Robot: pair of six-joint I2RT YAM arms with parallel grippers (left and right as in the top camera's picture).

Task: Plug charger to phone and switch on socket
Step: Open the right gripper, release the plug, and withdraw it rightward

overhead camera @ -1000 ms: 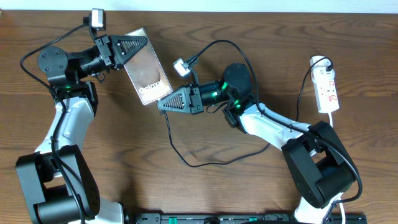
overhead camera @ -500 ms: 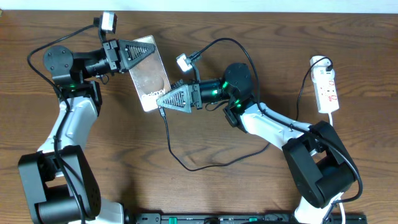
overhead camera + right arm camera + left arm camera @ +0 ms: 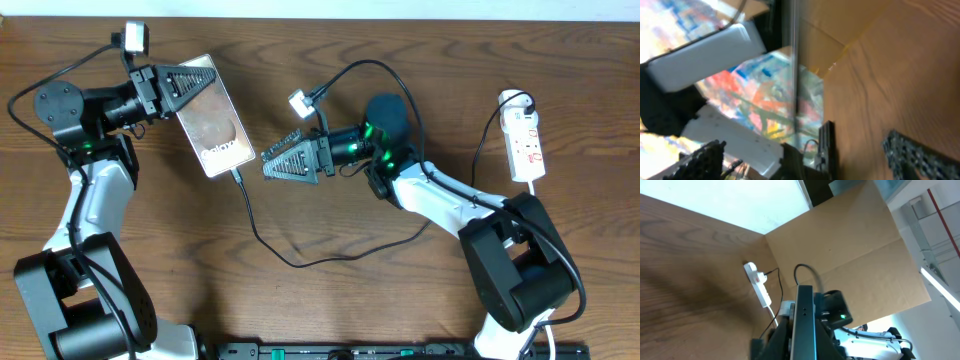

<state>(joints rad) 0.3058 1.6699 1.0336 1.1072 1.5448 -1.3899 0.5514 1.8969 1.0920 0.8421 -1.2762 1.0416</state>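
Now, with charger (image 3: pixel 318 263) seemingly in phone (image 3: pixel 215 125), pinched by left gripper (image 3: pixel 205 75), and right gripper (image 3: pixel 268 165) spread empty, go press socket (image 3: pixel 526 145) switch.

At far left, in the left claw (image 3: pixel 185 80): flat light pinkish-bronze glossy phone slab (image 3: pixel 210 115), over the brown wooden surface (image 3: pixel 350 300). At its near right corner: thin black charger cable (image 3: pixel 300 262); curves nearer, then rightward under the right arm. Just right of the phone's near end, apart from it: right claw (image 3: pixel 290 163). Far right, well apart: small white power-strip socket (image 3: pixel 526 145).
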